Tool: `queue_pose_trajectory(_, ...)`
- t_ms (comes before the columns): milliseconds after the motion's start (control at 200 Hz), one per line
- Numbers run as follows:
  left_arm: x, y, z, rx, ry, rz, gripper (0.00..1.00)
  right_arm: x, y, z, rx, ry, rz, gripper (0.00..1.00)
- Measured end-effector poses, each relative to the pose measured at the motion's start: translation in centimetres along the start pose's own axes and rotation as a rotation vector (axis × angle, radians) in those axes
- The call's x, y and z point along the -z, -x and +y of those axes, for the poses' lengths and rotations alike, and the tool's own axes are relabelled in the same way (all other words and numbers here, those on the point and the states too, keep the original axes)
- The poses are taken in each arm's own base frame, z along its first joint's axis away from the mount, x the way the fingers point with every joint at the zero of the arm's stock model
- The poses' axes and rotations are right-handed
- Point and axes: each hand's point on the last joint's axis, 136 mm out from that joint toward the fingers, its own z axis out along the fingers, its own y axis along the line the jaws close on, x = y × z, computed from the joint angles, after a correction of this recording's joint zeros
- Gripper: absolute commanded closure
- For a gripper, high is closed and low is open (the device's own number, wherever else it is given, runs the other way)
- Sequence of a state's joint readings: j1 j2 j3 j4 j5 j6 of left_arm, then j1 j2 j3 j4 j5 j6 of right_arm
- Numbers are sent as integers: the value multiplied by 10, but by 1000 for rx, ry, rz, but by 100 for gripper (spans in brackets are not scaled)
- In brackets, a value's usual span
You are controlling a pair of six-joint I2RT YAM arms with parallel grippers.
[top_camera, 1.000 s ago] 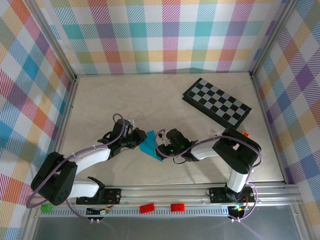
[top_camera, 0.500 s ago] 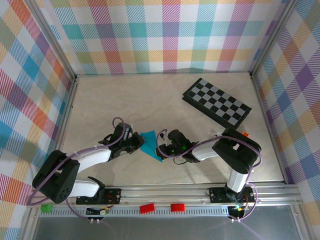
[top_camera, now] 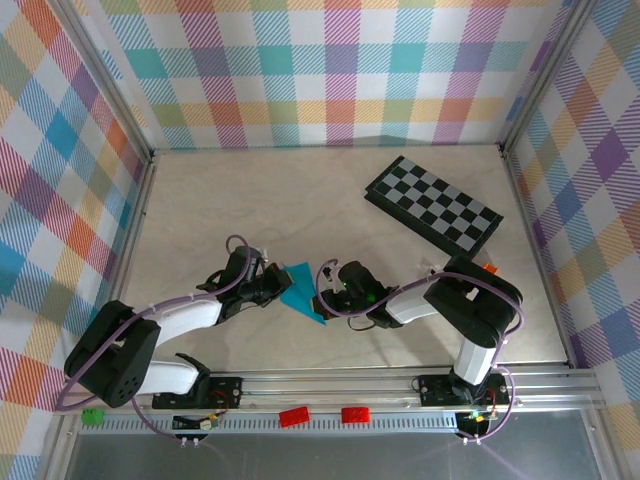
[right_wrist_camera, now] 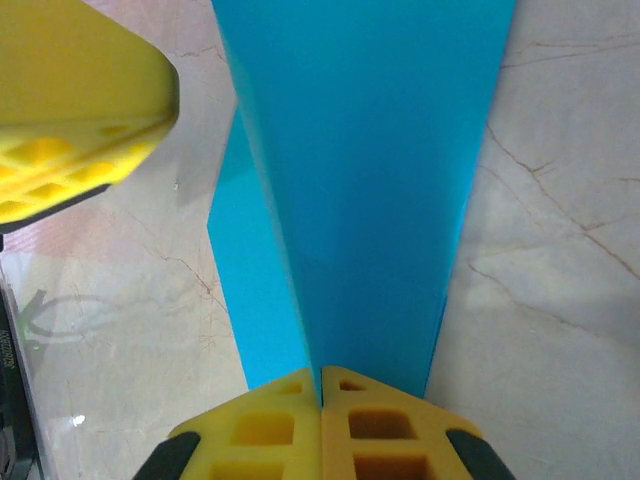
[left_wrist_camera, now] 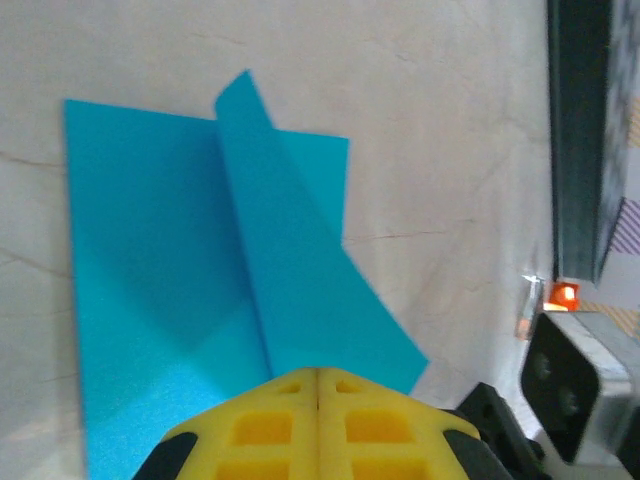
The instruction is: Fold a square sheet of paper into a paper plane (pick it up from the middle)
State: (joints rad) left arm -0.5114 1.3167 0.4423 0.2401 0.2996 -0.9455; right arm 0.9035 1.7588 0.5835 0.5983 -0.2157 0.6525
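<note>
Top view, left to right. Left claw [top_camera: 272,287], at the sheet's 9 o'clock: fingers closed together at the paper's edge; whether they pinch or merely press it is unclear. The square sheet of paper [top_camera: 300,292], toward 6 o'clock of the desk [top_camera: 250,200]: partly folded, one long flap raised along a crease, not yet a narrow dart. Judged early to midway, with wing folds remaining. Right claw [top_camera: 325,290], at 3 o'clock: closed on the raised fold. Checkered board [top_camera: 433,203], at 2 o'clock, well apart. Pale marbled desk; plaid walls [top_camera: 300,70].
</note>
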Motion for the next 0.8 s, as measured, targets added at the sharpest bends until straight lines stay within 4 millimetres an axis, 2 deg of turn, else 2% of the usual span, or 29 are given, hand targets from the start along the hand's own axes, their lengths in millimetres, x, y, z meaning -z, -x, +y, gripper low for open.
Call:
queue_pose_trajectory(165, -7, -4, -14, -18, -55, 37, 100, -1, 1, 0, -19, 18, 1, 95)
queue_pose_trajectory(300, -16, -8, -18, -25, -71, 68, 100, -2, 2, 0, -42, 42, 6, 95)
queue_pose_trajectory(515, -28, -12, -7, -11, -41, 92, 100, -2, 2, 1, -74, 75, 20, 95)
queue_pose_trajectory(800, -35, -13, 3, 3, -8, 92, 100, -1, 2, 0, -90, 88, 32, 94)
